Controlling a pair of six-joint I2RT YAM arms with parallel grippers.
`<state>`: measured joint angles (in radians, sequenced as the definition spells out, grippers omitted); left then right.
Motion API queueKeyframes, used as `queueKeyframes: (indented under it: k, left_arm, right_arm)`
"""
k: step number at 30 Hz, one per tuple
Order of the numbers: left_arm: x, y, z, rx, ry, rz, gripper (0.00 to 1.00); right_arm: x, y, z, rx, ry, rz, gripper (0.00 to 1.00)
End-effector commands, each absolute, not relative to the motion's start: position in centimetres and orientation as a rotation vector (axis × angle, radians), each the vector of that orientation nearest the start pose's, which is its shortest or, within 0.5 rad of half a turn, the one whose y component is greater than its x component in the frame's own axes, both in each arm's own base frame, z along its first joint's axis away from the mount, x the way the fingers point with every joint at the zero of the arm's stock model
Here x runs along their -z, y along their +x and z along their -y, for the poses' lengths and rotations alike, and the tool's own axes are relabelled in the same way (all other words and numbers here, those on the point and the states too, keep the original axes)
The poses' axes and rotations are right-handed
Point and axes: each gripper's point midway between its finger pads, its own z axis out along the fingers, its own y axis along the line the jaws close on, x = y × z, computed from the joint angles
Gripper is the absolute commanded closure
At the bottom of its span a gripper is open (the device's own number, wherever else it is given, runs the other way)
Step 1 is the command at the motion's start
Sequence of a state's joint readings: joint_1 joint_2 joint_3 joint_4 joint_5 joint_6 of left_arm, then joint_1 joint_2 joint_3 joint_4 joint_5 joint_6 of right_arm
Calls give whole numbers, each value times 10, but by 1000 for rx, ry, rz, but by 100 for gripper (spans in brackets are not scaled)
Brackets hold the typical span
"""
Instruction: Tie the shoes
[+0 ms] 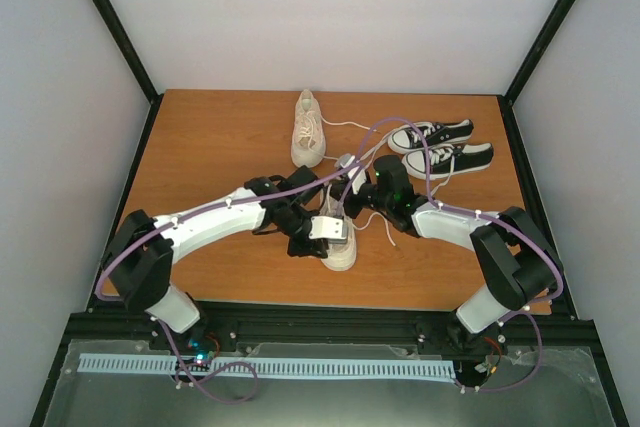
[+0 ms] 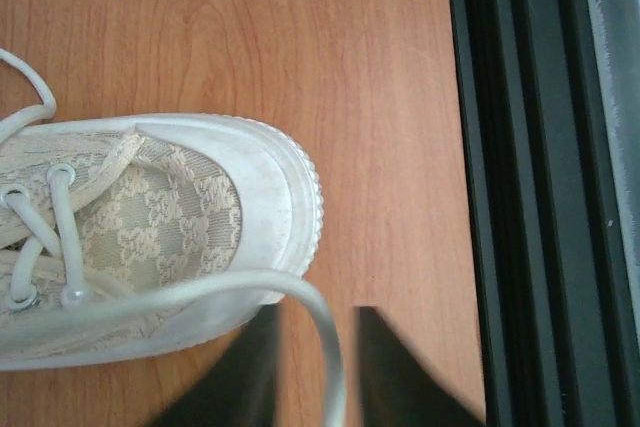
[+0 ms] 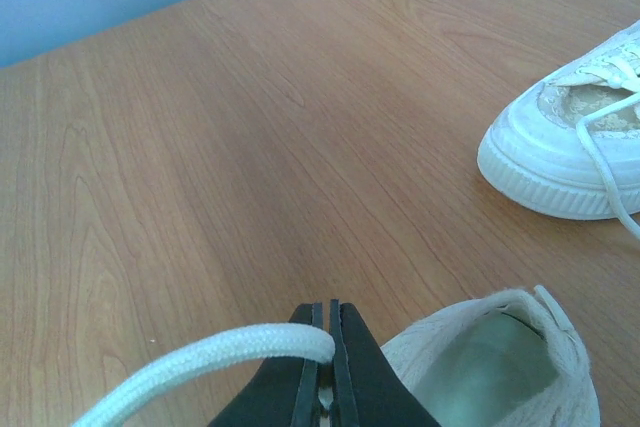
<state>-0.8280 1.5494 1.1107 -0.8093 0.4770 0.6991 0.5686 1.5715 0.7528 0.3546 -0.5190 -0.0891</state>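
One cream shoe (image 1: pixel 342 252) lies at the table's front centre, toe towards the arms; its toe cap (image 2: pixel 270 187) and laced eyelets show in the left wrist view. My left gripper (image 1: pixel 333 235) (image 2: pixel 318 322) hangs by that toe, jaws apart, with a white lace (image 2: pixel 200 292) arching between the fingers. My right gripper (image 1: pixel 350 179) (image 3: pixel 328 309) is shut on another stretch of white lace (image 3: pixel 200 357), beside the shoe's heel opening (image 3: pixel 500 367). The second cream shoe (image 1: pixel 307 130) (image 3: pixel 560 157) lies farther back, laces loose.
A pair of small black sneakers (image 1: pixel 440 147) with white soles stands at the back right. The black frame rail (image 2: pixel 530 187) runs along the table's near edge, close to the left gripper. White walls close in the back and sides.
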Motion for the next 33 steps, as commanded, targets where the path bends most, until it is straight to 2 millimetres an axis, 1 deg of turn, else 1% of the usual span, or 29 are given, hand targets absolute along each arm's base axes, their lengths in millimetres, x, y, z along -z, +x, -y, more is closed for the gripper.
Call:
queueKeyframes:
  k: [1, 2, 4, 6, 7, 8, 9, 10, 11, 12, 14, 15, 17, 19, 20, 21, 23, 26, 30, 33]
  left_arm:
    - [-115, 172, 314, -871, -2419, 2303, 50]
    - [-120, 171, 313, -872, -2419, 2293, 41]
    - [-138, 169, 310, -871, -2455, 2280, 36]
    - [-160, 166, 305, -858, -2537, 2255, 34]
    - [-171, 168, 301, -837, -2570, 2256, 35]
    - [-178, 173, 297, -817, -2572, 2271, 37]
    - [-183, 180, 293, -804, -2560, 2301, 42]
    - [-189, 191, 287, -795, -2542, 2351, 47]
    - [-197, 205, 282, -803, -2535, 2407, 54]
    - [-206, 221, 275, -827, -2513, 2480, 58]
    - [-226, 255, 268, -887, -2516, 2615, 62]
    - [-229, 267, 265, -885, -2531, 2650, 62]
    - [-224, 287, 272, -830, -2634, 2641, 63]
    - [-214, 289, 282, -905, -2698, 2527, 63]
    - [-208, 288, 287, -934, -2753, 2435, 63]
    - [-204, 289, 291, -971, -2768, 2381, 61]
    - [-199, 291, 299, -1046, -2773, 2318, 52]
    - [-196, 296, 309, -1130, -2754, 2270, 47]
    - [-195, 302, 315, -1168, -2734, 2275, 46]
    - [-190, 303, 316, -1182, -2715, 2265, 52]
  right_arm:
    - [-156, 320, -306, -834, -994, -1758, 97]
    - [-156, 320, -306, -834, -994, -1758, 97]
    - [-156, 319, -305, -834, -996, -1760, 97]
    - [-155, 319, -304, -835, -996, -1761, 97]
    - [-154, 319, -304, -835, -998, -1762, 97]
    - [-154, 319, -304, -835, -1000, -1761, 97]
    - [-155, 319, -304, -835, -1001, -1758, 97]
    - [-155, 319, -305, -838, -1004, -1755, 97]
    - [-156, 318, -305, -837, -1009, -1753, 97]
    - [-156, 318, -305, -839, -1013, -1752, 97]
    - [-156, 316, -305, -842, -1023, -1749, 97]
    - [-156, 316, -305, -841, -1023, -1750, 97]
    - [-155, 316, -305, -838, -1030, -1748, 97]
    - [-154, 315, -305, -840, -1031, -1751, 97]
    - [-155, 315, -305, -842, -1032, -1749, 97]
    - [-155, 315, -305, -847, -1032, -1748, 97]
    - [-154, 314, -306, -857, -1033, -1751, 97]
    - [-153, 313, -306, -860, -1037, -1751, 97]
    - [-155, 312, -306, -858, -1039, -1747, 97]
    - [-157, 311, -305, -858, -1040, -1740, 97]
